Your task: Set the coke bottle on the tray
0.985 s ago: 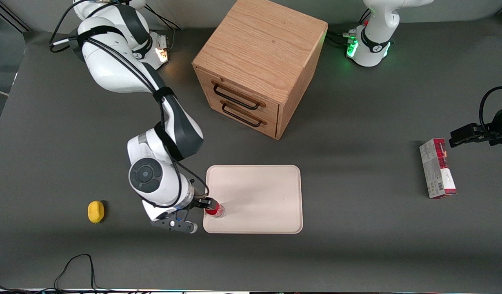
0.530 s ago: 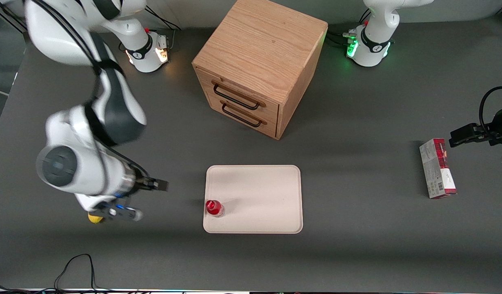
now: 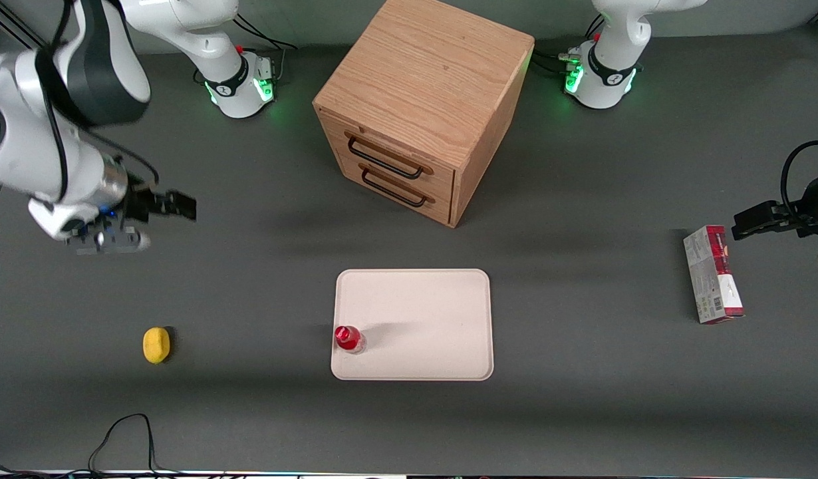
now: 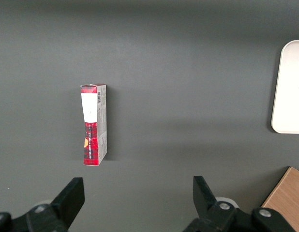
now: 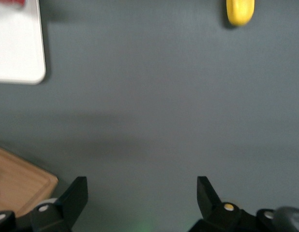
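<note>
My hand (image 3: 176,205) is high up over the working arm's end of the surface (image 3: 582,412), well apart from the tray (image 3: 422,299). My two fingers (image 5: 74,198) are spread wide, and there is nothing between them, only bare grey surface below.

The coke bottle (image 3: 348,338) stands upright on the tray. It is right at the tray's edge, on the side nearest my arm, in the corner closer to the front camera. I think it sits there because that edge is the easiest one for me to reach. It looks to be inside the low rim, so I judge the job is done. My hand is away and open because it has nothing more to hold.

A yellow thing (image 3: 156,344) lies on the surface toward my end, well apart from the tray. A wooden cabinet (image 3: 422,100) with two drawers stands farther from the front camera than the tray. A red and grey carton (image 3: 713,274) lies flat toward the parked arm's end.

Some things are hard to see. From above I see mostly the bottle's red cap, so I cannot read its label. My wrist camera cuts off the tray and shows just a red sliver of the bottle (image 5: 11,2). My fingertips are in sight there. I cannot tell what the yellow thing is.
</note>
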`<action>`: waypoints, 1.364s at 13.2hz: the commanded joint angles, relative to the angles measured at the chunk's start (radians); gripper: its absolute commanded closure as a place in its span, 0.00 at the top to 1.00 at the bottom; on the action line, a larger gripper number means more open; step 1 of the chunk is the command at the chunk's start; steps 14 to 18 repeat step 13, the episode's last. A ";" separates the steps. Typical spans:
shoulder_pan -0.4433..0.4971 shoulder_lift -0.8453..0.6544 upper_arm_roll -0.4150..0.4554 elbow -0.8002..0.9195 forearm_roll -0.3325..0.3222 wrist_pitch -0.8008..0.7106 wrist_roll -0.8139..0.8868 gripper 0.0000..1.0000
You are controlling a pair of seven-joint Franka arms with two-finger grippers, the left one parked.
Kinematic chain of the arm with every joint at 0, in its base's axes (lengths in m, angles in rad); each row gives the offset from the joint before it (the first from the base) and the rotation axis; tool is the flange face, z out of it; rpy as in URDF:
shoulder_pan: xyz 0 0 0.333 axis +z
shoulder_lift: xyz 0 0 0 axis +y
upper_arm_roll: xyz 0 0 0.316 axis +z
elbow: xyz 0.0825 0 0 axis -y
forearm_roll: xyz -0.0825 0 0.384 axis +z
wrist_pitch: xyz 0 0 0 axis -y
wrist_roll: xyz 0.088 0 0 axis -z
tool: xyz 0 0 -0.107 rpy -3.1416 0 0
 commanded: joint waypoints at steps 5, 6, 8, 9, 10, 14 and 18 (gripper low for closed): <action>0.098 -0.100 -0.151 0.063 0.029 -0.138 -0.160 1.00; 0.093 -0.075 -0.150 0.102 0.029 -0.156 -0.160 1.00; 0.006 -0.050 -0.062 0.140 0.031 -0.156 -0.168 1.00; -0.026 -0.035 -0.023 0.159 0.029 -0.156 -0.162 1.00; -0.025 -0.023 -0.022 0.176 0.029 -0.158 -0.160 1.00; -0.019 -0.020 -0.032 0.180 0.031 -0.158 -0.171 1.00; -0.019 -0.020 -0.032 0.180 0.031 -0.158 -0.171 1.00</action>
